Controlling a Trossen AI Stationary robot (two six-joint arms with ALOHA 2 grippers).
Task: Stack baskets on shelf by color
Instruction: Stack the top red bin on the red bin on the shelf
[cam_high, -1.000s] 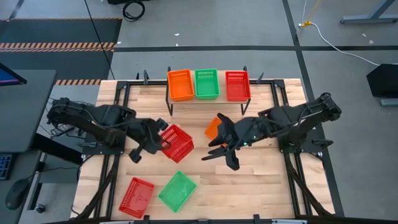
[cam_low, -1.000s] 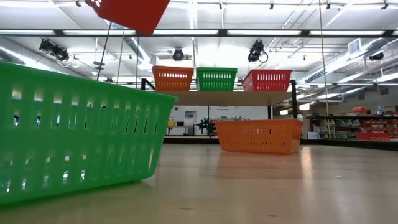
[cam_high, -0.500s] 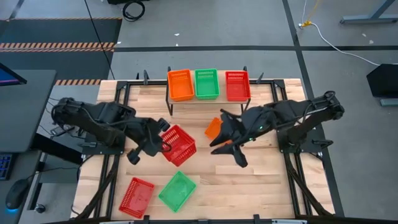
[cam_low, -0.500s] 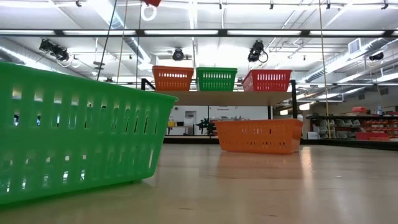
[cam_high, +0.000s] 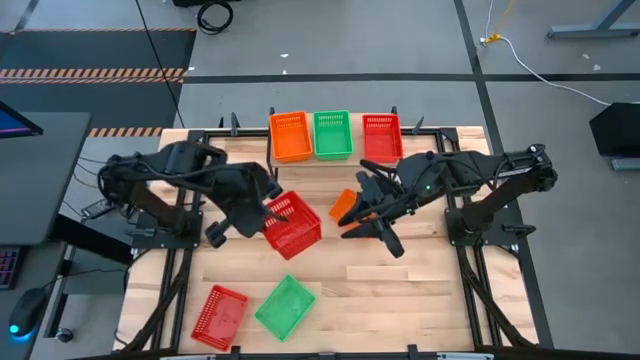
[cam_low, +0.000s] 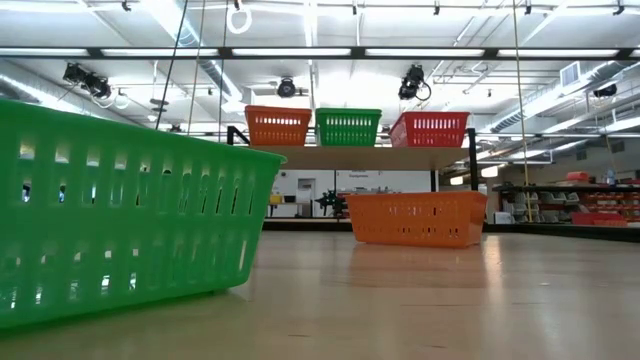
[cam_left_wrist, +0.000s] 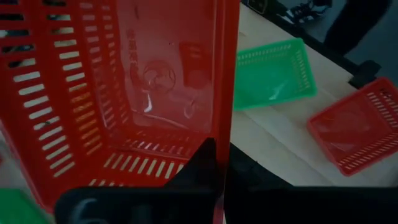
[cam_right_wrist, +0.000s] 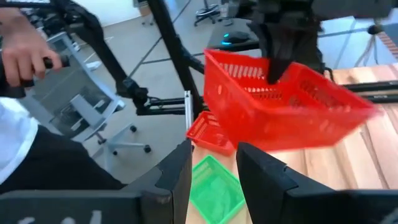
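Left claw (cam_high: 262, 212) pinches the rim of a red basket (cam_high: 292, 223), carried higher and nearer the shelf (cam_high: 335, 158) than a second ago. Right claw (cam_high: 368, 212), fingers spread, is raised high above the orange basket (cam_high: 343, 205) on the surface (cam_high: 430, 290). Red stacking underway.

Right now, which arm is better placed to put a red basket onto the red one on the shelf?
Left, probably. The left gripper is already shut on a lifted red basket. The right gripper is open and holds nothing, next to an orange basket. The shelf's red basket lies beyond.
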